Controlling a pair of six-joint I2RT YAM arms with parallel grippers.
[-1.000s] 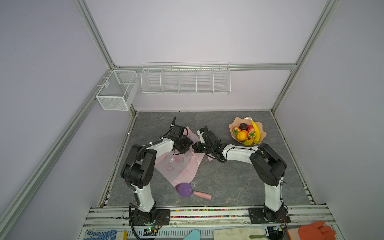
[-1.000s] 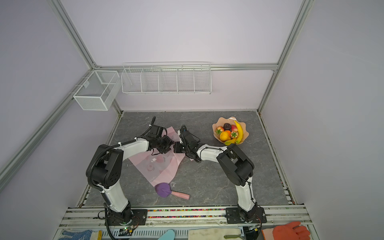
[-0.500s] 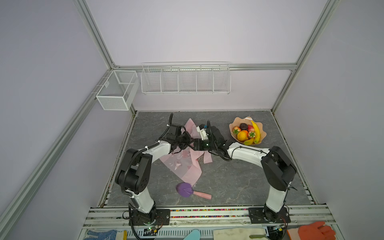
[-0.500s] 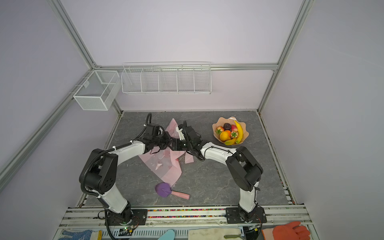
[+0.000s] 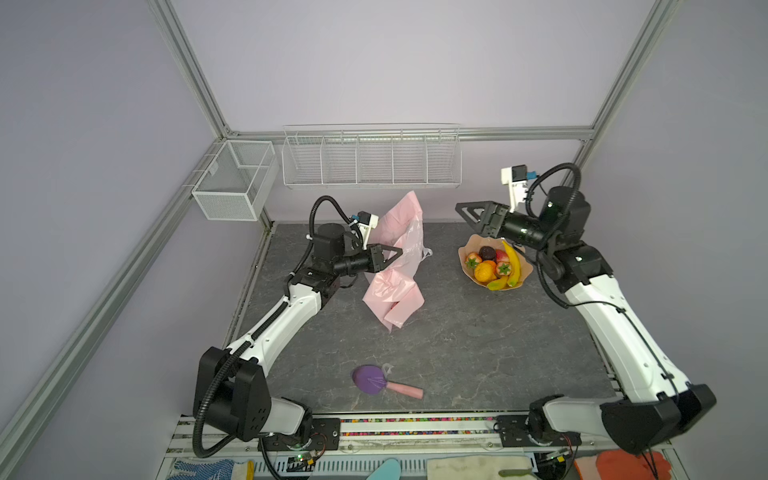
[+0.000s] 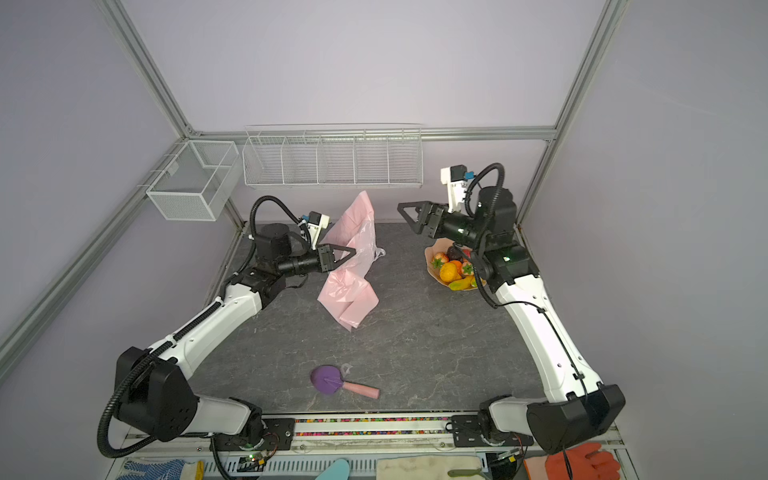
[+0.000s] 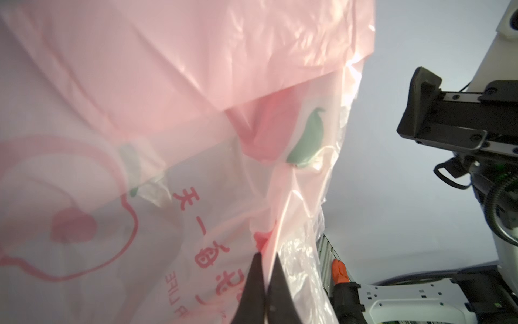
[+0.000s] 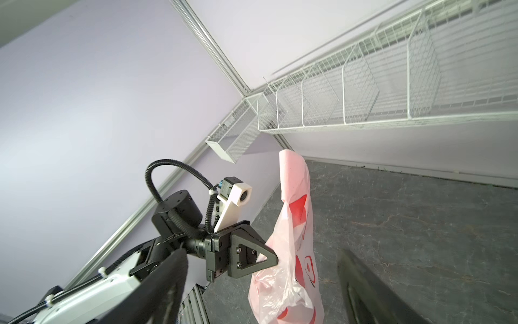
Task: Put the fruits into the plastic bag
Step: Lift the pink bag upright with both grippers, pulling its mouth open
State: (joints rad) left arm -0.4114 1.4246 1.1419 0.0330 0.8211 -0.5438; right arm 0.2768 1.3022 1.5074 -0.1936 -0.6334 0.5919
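Only one gripper is holding something: the left gripper (image 5: pixel 397 251) is pinching the plastic bag (image 5: pixel 401 282), its fingers (image 7: pixel 252 294) closed tight on the film, and the bag is hanging upright, its long axis running from 12 to 6 o'clock in a top view. The right gripper (image 5: pixel 467 218) is standing wide and empty. The fruits (image 5: pixel 492 266) are lying in the bowl (image 5: pixel 527 271) at its 5 o'clock and the bag at its 9 o'clock, so I judge the right arm is the nearer one for picking.
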